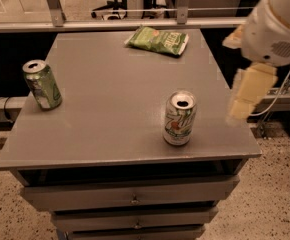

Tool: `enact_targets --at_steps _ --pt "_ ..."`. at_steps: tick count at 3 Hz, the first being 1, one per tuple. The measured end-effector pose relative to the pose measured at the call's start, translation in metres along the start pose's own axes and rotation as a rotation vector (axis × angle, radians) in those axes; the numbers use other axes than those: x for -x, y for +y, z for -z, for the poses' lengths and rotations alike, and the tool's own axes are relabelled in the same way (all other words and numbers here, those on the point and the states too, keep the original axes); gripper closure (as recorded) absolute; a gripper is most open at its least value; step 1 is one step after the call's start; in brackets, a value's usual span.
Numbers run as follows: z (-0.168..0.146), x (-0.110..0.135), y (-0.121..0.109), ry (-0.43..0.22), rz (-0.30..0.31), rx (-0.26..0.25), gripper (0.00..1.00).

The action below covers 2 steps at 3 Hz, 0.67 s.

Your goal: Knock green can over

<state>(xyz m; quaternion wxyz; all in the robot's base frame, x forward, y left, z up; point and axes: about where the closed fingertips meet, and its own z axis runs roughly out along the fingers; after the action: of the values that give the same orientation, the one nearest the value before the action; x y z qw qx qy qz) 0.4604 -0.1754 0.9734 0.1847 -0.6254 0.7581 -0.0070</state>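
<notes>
Desk (pixel 110 134): grey, flat top, fills most of the view. It lies to the picture-left of the gripper and mostly lower. Stacked drawers (pixel 130 196) under its front edge, the top one standing slightly out.

Robot arm (pixel 280 24): white rounded housing at the upper right, directly above the gripper, outside the desk's right edge.

Crisp bag (pixel 157 40): green, lying flat near the desk's far edge. Up and to the picture-left of the gripper, well apart from it.

Gripper (pixel 242 101): pale beige, hanging down from the white housing. It sits just off the desk's right edge, in the air, touching nothing. Its outline is smeared, but it is wide open. It holds nothing that can be seen.

White-and-green can (pixel 180 119): upright, top opened, near the desk's front right. The closest thing to the gripper, to its picture-left and a little lower, with clear desk between them.

Green can (pixel 42 84): upright, silver top opened, by the desk's left edge. Farthest thing from the gripper, across almost the whole desk top to its picture-left, at about the same height in the picture. Not knocked over.

Thin cable (pixel 285 91): curves down just picture-right of the gripper.
</notes>
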Motion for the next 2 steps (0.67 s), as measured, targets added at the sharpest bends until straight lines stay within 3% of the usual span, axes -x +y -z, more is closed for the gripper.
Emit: enact_targets --at_steps 1,2 --pt "-0.022 0.07 -0.014 -0.129 0.061 0.026 0.0" --pt "-0.039 0.142 -0.02 -0.263 0.08 0.059 0.0"
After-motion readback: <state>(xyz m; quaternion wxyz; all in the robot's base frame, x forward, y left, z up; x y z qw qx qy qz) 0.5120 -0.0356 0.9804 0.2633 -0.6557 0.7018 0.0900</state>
